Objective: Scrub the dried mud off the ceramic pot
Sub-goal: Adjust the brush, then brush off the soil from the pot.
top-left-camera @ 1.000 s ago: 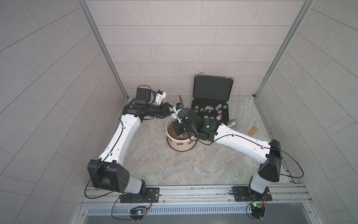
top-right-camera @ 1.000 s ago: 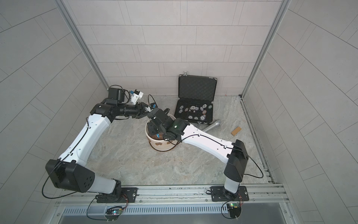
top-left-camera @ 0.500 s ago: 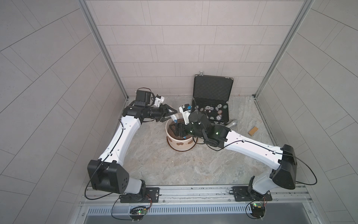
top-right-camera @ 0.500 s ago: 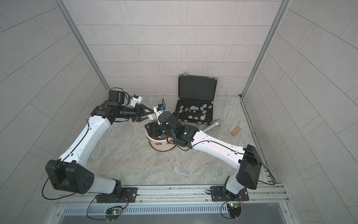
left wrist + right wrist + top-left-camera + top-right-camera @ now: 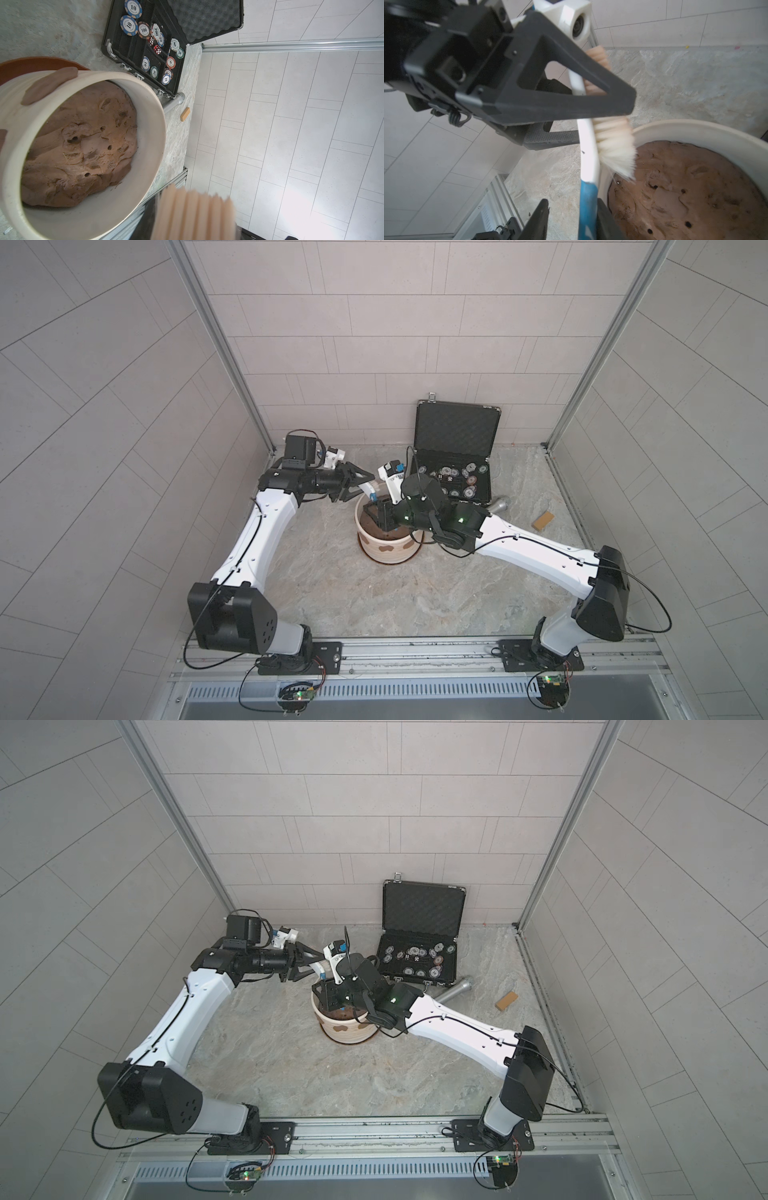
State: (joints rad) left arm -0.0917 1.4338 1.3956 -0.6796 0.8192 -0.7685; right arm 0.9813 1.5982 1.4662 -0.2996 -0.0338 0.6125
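Note:
The cream ceramic pot (image 5: pixel 370 545) (image 5: pixel 328 1025) stands mid-floor on a reddish saucer (image 5: pixel 31 64), filled with brown soil (image 5: pixel 79 145). Flat brown patches of dried mud (image 5: pixel 387 549) (image 5: pixel 340 1029) (image 5: pixel 49 83) stick to its outer wall. My left gripper (image 5: pixel 365 487) (image 5: pixel 604 119) is shut on a brush (image 5: pixel 588 149) at its bristle end, just over the pot's far rim. My right gripper (image 5: pixel 376 510) (image 5: pixel 571 220) straddles the brush's blue handle above the soil. One finger touches the handle and a gap shows at the other.
An open black case of poker chips (image 5: pixel 455 485) (image 5: pixel 145 41) lies behind the pot to the right. A metal cylinder (image 5: pixel 500 504) lies at its front corner. A small wooden block (image 5: pixel 543 521) rests near the right wall.
The right arm has shifted and rolled its wrist above the pot. Its jaws opened wide, then narrowed around the brush handle. The left arm still holds the brush in nearly the same place.

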